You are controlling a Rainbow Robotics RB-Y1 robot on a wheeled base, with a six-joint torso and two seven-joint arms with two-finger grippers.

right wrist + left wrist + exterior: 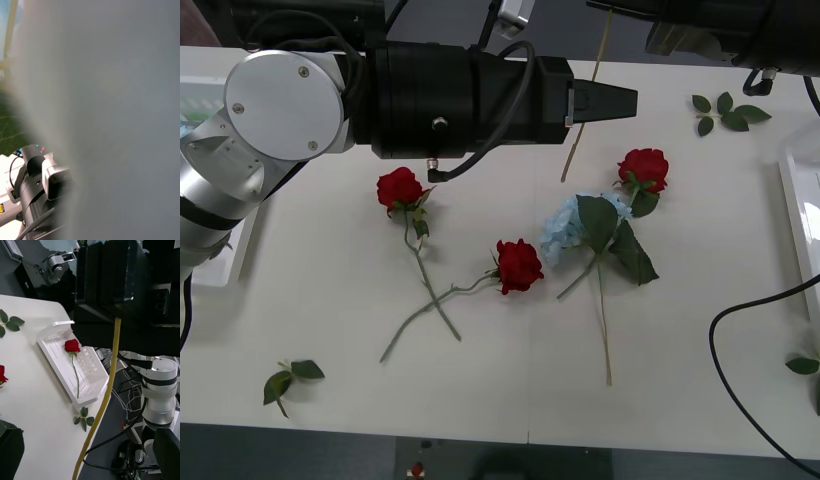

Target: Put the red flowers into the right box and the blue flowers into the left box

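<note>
My right gripper [112, 311] hangs above the table's 1 o'clock corner, pinching a long tan stem [582, 110] that dangles free. Its bloom is hidden from me. My left gripper [625, 100] reaches across at 12 o'clock, its black fingers [11, 450] spread wide and holding nothing, the tip just beside that stem.

On the white table [330, 300], a pale blue hydrangea [563, 232] with dark leaves lies near the centre. One red rose [643, 168] touches it at 1 o'clock, and a second rose [518, 265] lies just beside it at 8 o'clock. A third rose [400, 188] lies well apart at 10 o'clock, its stem crossing the second's.

The right box [795, 220] sits at 3 o'clock with a fourth rose [72, 346] lying inside. The left box [235, 255] sits at 9 o'clock, partly behind my left arm.
</note>
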